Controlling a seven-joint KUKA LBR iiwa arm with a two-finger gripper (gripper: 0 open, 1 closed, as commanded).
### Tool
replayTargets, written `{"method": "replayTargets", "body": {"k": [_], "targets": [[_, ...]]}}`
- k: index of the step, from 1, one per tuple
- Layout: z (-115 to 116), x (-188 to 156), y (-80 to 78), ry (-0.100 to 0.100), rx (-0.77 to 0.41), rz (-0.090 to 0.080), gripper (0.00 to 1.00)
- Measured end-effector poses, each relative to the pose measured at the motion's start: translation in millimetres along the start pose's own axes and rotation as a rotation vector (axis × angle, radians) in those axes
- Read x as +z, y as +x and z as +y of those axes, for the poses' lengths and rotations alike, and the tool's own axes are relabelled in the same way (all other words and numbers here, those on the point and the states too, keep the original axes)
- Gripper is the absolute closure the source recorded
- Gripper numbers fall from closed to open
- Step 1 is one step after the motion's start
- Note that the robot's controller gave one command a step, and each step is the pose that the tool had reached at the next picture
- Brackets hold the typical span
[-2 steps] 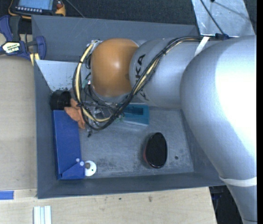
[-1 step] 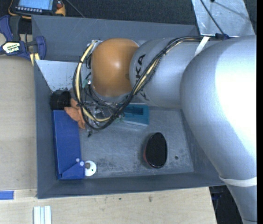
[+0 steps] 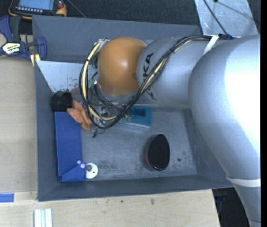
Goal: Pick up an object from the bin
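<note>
My gripper (image 3: pixel 106 110) hangs under the arm's wrist in the bin's upper left part, mostly hidden by cables. Right beside it, on its left, lies an orange-pink soft thing with finger-like lobes (image 3: pixel 80 114). Just past that, against the left wall, sits a black round object (image 3: pixel 61 101). On the gripper's right a teal flat box (image 3: pixel 141 117) lies partly under the arm. Whether anything is held is hidden.
A blue flat wedge-shaped piece (image 3: pixel 68 144) lies along the left wall, with a small white ring (image 3: pixel 91 170) at its lower end. A black oval thing (image 3: pixel 158 152) rests on the floor at lower centre. The arm covers the bin's upper right.
</note>
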State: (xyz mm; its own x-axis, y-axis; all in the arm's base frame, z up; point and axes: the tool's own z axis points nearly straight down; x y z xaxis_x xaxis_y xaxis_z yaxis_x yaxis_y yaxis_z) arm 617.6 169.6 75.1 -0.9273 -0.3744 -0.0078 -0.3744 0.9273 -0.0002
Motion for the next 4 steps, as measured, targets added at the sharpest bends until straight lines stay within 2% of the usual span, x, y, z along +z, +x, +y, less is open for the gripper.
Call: {"method": "replayTargets", "body": {"k": [1,2,3,4], "targets": [[-0.1,0.1,-6.9,0.001,-0.006,0.003,1.00],[-1.2,0.0,-4.7,-0.001,-0.014,0.004,1.00],[11.0,-26.1,2.9,0.000,-0.023,0.006,1.00],[25.8,-39.6,26.0,0.000,-0.031,0.004,1.00]]}}
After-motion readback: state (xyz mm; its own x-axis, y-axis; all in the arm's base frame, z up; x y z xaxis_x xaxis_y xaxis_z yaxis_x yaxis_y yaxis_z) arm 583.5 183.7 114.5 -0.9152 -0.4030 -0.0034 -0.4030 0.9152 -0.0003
